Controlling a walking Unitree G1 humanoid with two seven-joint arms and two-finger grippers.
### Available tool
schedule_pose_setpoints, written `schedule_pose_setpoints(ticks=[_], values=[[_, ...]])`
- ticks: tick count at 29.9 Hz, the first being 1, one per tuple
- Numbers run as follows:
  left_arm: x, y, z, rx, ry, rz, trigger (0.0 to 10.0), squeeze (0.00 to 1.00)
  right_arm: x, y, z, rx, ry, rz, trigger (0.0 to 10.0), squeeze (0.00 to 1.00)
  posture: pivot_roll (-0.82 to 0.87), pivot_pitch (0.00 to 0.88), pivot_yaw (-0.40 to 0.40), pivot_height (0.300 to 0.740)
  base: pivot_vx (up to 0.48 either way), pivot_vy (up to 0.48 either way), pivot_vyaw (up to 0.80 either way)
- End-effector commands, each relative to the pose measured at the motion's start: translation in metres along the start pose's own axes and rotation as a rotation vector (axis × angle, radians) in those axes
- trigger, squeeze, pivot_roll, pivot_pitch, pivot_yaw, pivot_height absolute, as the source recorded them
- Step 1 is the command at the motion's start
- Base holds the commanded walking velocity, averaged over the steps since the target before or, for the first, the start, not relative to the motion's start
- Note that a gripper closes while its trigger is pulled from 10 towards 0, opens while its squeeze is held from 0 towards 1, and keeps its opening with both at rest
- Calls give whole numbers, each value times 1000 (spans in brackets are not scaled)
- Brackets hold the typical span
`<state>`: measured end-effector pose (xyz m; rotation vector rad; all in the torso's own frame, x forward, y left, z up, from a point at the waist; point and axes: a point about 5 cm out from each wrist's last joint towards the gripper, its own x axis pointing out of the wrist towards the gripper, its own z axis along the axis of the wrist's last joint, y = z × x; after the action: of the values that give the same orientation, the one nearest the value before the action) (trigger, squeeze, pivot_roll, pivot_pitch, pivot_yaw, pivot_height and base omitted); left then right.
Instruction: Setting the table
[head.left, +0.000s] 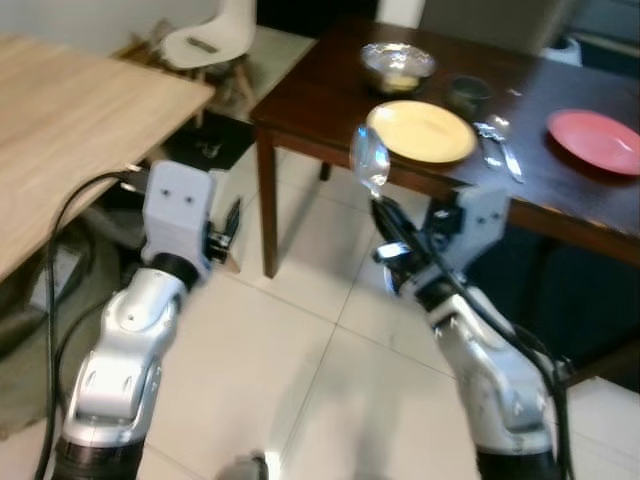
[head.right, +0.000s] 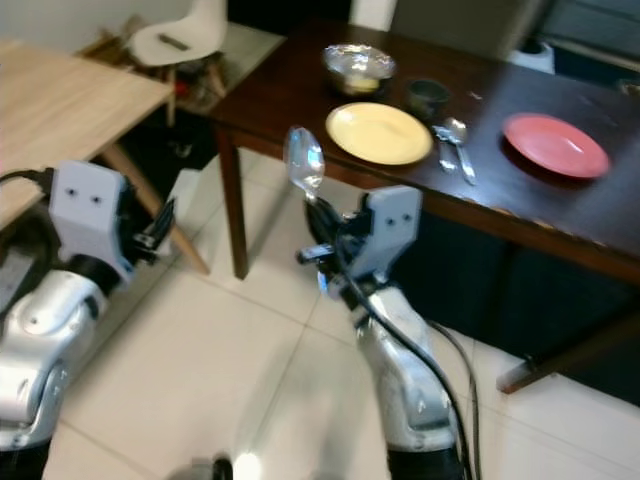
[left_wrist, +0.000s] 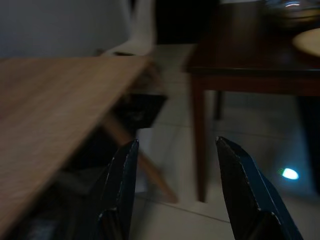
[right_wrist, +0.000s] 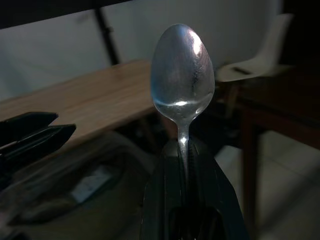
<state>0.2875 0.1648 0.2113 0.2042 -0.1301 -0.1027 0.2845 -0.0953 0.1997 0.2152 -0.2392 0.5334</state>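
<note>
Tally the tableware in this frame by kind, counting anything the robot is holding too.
Plates: 2, yellow and red
Bowls: 2, silver and dark
Spoons: 2, on table, in right claw
Forks: 1, on table
Total: 7

No legible text, labels, brand marks, numbers or signs appear in any view. A pale mark on the dark object (head.left: 208, 150) under the light wooden table (head.left: 70, 130) is too blurred to read.

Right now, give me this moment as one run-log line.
right gripper: shut on spoon, bowl up, short of dark table | left gripper: open, idle | yellow plate on table
</note>
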Motion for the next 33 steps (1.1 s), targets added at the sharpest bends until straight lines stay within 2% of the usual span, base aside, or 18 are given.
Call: schedule_pose_setpoints(ticks=[1,11,17,26,33], values=[[0,-5,0,9,-5,-14,10000,0,-5,-7,-2,-21,15,-17,10000,0,-54,55,9,740,480,0,781],[0,-4,3,36,-27,7,10000,0,-6,0,0,-15,12,71,10000,0,-52,58,9,740,480,0,781],[1,4,17,87,-102,96,10000,0,-6,6,11,68,-25,179,10000,0,-50,63,14,740,480,0,781],[2,7,22,96,-110,110,10000,0,7,-2,20,152,-77,170,10000,0,-38,64,17,740,480,0,778],[1,6,21,93,-103,116,10000,0,10,-1,19,202,-79,194,10000,0,-32,67,17,740,480,0,775]])
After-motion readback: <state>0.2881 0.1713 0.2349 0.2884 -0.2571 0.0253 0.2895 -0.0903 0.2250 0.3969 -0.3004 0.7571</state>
